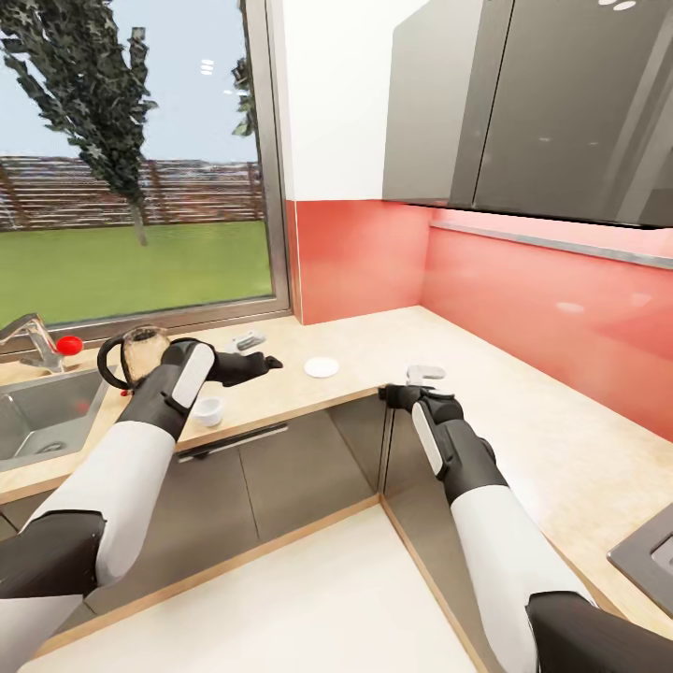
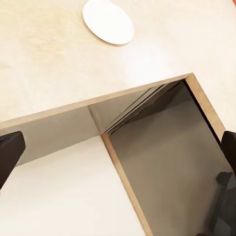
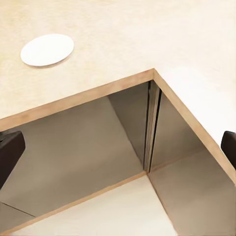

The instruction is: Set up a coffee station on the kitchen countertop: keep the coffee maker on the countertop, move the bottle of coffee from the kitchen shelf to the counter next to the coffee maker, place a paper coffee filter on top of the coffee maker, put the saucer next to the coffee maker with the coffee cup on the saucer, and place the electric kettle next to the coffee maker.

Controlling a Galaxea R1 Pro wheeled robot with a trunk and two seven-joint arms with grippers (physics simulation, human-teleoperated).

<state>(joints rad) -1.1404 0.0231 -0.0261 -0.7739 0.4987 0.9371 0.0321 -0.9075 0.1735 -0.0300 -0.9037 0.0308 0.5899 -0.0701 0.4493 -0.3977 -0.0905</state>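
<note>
At the left edge of the head view, a sink (image 1: pixel 37 411) and tap (image 1: pixel 33 338) are set into the kitchen countertop (image 1: pixel 393 341). Just to their right, the electric kettle (image 1: pixel 134 355) is partly hidden behind the left forearm, and the coffee cup (image 1: pixel 208 409) stands beside that forearm near the surface edge. The left gripper (image 1: pixel 266 363) is held over the surface, its jaws spread wide and empty, as the left wrist view confirms. A small grey object (image 1: pixel 245 342) lies behind it. The saucer (image 1: pixel 322 367) lies bare at mid-frame, well apart from the cup. The right gripper (image 1: pixel 393 394) hovers at the inner corner, its jaws likewise open and empty. The likeliest mishap is judged to be the left forearm brushing the cup off the edge or knocking the kettle.
</note>
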